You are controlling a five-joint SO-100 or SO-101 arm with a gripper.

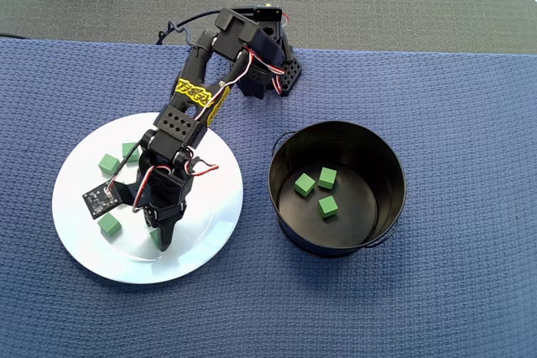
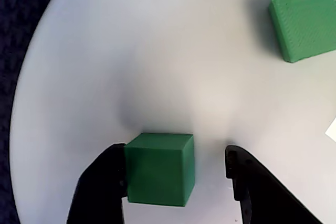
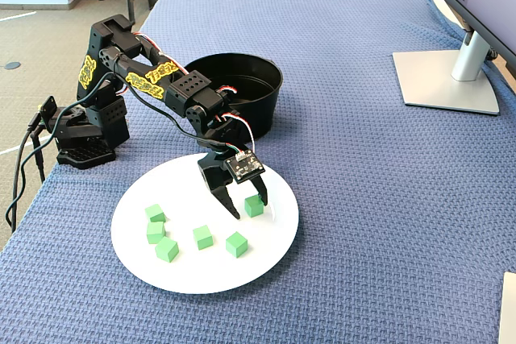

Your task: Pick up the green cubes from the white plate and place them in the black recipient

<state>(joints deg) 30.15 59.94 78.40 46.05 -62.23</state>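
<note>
My gripper (image 2: 176, 157) is low over the white plate (image 2: 157, 51) and open around one green cube (image 2: 160, 169). The left finger (image 2: 100, 187) touches the cube's side. A gap of bare plate separates the right finger (image 2: 247, 182) from it. In the fixed view the same cube (image 3: 255, 205) sits between the fingertips of the gripper (image 3: 246, 203), and several more cubes (image 3: 203, 237) lie on the plate's near left part. Overhead, the gripper (image 1: 161, 239) hides most of that cube. Three green cubes (image 1: 327, 206) lie inside the black recipient (image 1: 382, 173), to the right of the plate (image 1: 210, 215).
Another cube (image 2: 304, 22) lies at the upper right of the wrist view. The arm's base (image 3: 81, 138) stands at the edge of the blue cloth (image 3: 363, 223). A monitor stand (image 3: 447, 78) occupies the far right. The recipient (image 3: 262, 110) sits behind the plate (image 3: 201, 279).
</note>
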